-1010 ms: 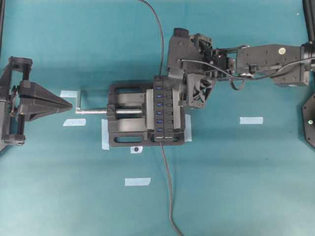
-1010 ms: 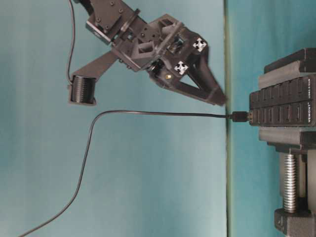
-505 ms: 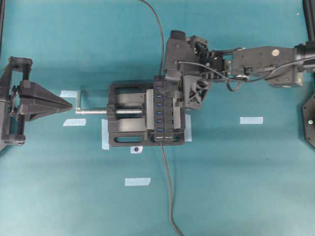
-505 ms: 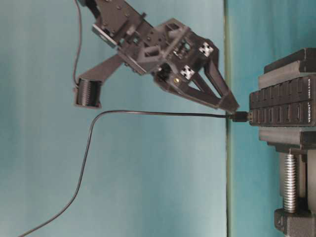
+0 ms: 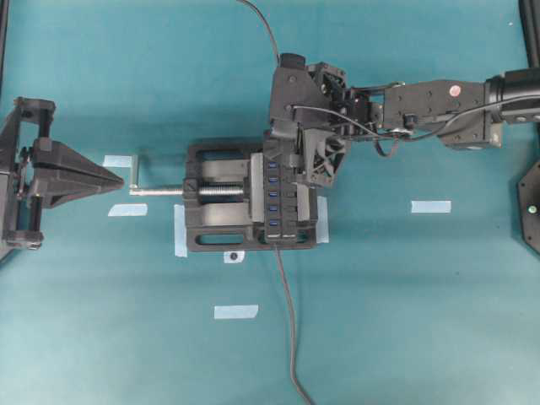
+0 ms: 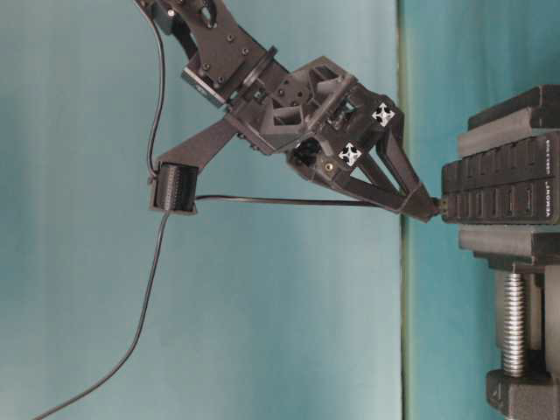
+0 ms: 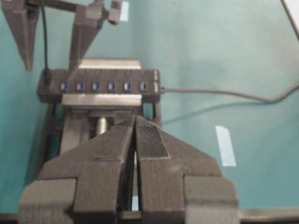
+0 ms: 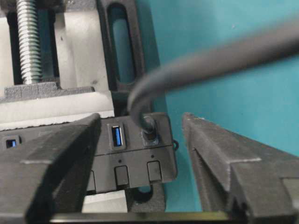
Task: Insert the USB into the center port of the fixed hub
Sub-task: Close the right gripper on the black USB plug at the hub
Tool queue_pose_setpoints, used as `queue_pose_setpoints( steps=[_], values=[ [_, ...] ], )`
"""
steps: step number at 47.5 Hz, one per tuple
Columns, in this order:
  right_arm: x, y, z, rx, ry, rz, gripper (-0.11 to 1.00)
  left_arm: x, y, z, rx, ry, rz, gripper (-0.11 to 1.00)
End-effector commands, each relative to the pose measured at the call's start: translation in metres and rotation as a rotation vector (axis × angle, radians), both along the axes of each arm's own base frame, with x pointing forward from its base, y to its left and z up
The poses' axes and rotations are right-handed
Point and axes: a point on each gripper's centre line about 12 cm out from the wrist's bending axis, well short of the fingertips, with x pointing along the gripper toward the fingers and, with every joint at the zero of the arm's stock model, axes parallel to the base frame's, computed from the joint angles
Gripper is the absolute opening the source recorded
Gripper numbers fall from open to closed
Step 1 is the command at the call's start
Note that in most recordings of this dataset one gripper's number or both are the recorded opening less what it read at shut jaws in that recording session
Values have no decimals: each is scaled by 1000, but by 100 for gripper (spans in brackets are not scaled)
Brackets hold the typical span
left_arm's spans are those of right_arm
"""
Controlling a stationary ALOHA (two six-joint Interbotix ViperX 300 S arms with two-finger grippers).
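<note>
Presently: the USB (image 8: 149,126) sits in an end port of the fixed hub (image 5: 280,196), not the center port (image 5: 272,190). Right gripper (image 8: 140,154) straddles it, jaws apart, gripping nothing; cable (image 6: 280,201) trails back along the fingers.

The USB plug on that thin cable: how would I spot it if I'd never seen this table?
Find the black vise in the middle of the teal table; the fixed hub is the long black bar clamped in it. The USB sits in the bar's end slot, between the open right gripper fingers. The neighbouring slots show bare blue.
</note>
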Motion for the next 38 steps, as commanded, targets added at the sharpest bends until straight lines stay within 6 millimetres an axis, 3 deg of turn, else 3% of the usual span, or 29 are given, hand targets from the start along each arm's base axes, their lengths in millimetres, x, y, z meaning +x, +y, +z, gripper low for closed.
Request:
queue_pose_setpoints(
  steps=[1, 8, 25, 38],
  values=[
    [5, -2, 14, -4, -41, -4, 68, 3, 0, 10, -2, -26, -1, 0],
    [5, -1, 13, -5, -38, -3, 61, 3, 0, 9, -2, -25, -1, 0],
    [5, 2, 13, -4, -38, 3, 10, 3, 0, 10, -2, -26, -1, 0],
    [5, 3, 13, -3, -37, 5, 7, 3, -1, 11, 0, -31, -3, 0]
  ],
)
